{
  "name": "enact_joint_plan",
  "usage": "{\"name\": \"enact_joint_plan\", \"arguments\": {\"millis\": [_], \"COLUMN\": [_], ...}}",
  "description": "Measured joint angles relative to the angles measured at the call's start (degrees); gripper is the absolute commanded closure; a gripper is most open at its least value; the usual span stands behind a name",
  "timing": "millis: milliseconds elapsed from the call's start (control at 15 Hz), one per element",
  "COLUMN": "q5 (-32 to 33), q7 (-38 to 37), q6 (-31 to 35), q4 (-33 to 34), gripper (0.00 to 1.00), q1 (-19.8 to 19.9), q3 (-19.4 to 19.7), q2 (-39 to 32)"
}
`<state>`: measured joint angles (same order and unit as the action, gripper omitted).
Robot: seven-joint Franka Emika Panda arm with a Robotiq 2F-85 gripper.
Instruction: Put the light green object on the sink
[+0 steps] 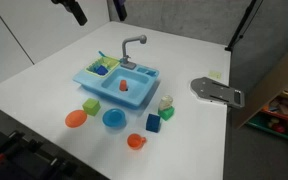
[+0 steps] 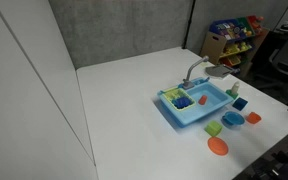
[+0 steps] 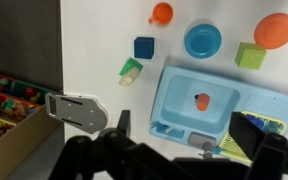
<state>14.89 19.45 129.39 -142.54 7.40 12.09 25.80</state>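
Note:
The cream-coloured object [image 3: 131,68] is a small pale rounded piece sitting on a small green block beside the sink's end; it also shows in both exterior views [image 1: 165,102] [image 2: 234,91]. The light blue toy sink [image 3: 179,88] [image 1: 96,84] [image 2: 184,114] has a grey faucet [image 1: 134,45] and a small orange piece [image 3: 202,101] in its basin. My gripper [image 3: 189,135] is open and empty. It hangs high above the sink, with its dark fingers on either side of the basin's near edge in the wrist view.
A light green cube [image 3: 249,55], an orange plate [image 3: 275,30], a blue bowl [image 3: 203,40], a blue cube [image 3: 144,46] and an orange cup [image 3: 162,12] lie on the table by the sink. A grey metal plate [image 3: 79,108] sits at the table edge. Toy shelves [image 2: 231,35] stand beyond the table.

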Motion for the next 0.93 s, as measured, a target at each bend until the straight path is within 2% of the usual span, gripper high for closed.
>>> {"name": "enact_joint_plan", "arguments": {"millis": [533,933], "q5": [-0.5,-6.0], "q7": [-0.1,-0.1], "q6": [-0.1,-3.6], "q4": [0.2,2.4], "gripper": [0.0,0.0], "q1": [-0.3,-2.6], "q3": [-0.3,-1.1], "q2": [-1.2,-6.8]}}
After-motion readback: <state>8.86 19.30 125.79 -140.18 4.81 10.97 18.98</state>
